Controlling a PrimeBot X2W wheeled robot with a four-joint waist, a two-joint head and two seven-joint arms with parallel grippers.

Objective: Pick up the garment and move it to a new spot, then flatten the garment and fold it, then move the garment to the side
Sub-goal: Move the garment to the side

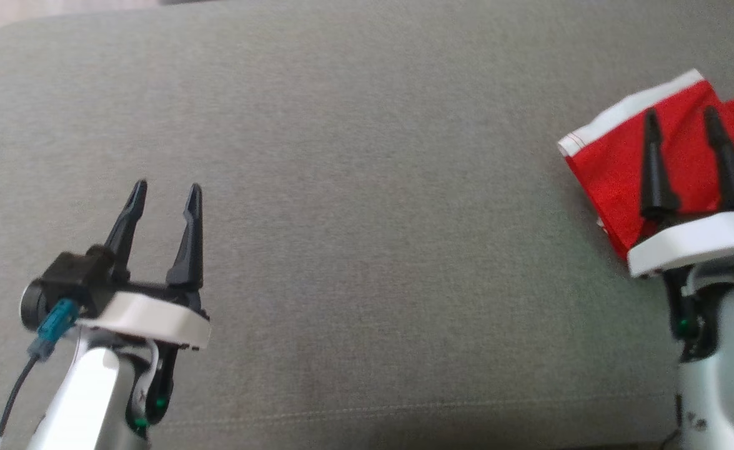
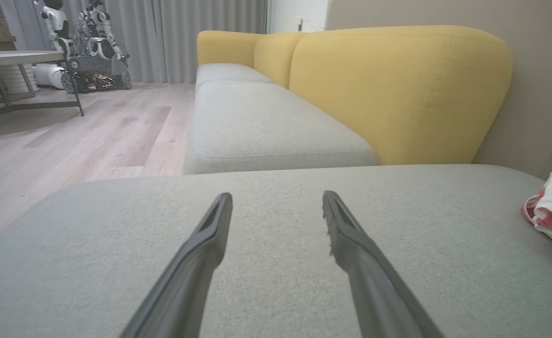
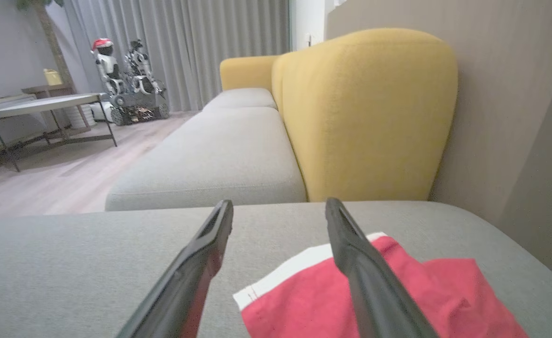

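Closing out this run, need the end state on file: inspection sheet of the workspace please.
Surface: grey cushion, bare fabric, with a seam near its front edge.
Job's things: red garment with a white band, lying at the cushion's right side.
Clutter: nothing seen.
Grippers: left gripper open, over bare cushion; right gripper open, over the garment, no cloth pinched.
Cables: dark cable with a teal plug at the left wrist.
Surroundings: yellow sofa back, wooden floor, table, another robot by grey curtains.
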